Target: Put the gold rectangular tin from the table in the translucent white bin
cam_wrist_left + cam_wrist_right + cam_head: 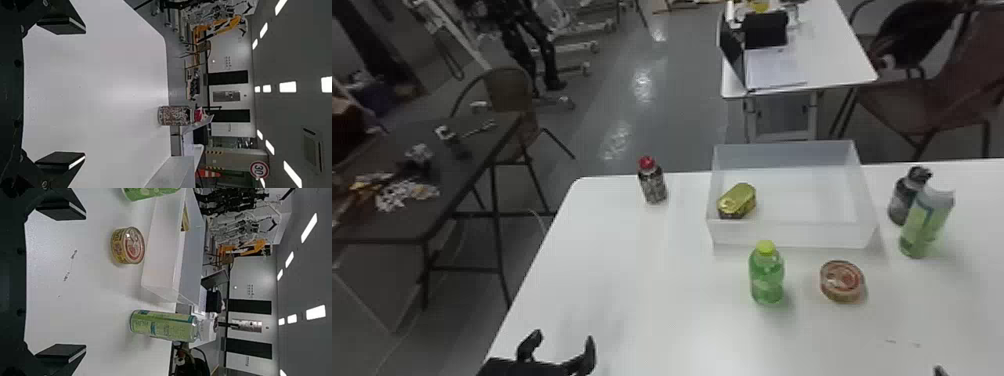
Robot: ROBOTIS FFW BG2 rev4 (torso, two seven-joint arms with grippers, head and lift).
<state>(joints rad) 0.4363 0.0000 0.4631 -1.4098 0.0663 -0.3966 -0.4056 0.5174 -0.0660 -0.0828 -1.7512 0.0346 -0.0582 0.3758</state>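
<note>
Seeing left gripper (85, 92) and right gripper (85, 282) with jaws apart (both empty)! Could topple green bottle (767, 276), before translucent white bin (794, 235), by needlessly re-grabbing gold tin (738, 201) inside.

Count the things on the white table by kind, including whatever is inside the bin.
Bins: 1, the translucent bin
Tins: 2, the gold tin inside it and the round tin outside
Bottles: 4, the red-capped bottle, the yellow-green-capped bottle, the dark bottle and the white-capped bottle
Total: 7
</note>
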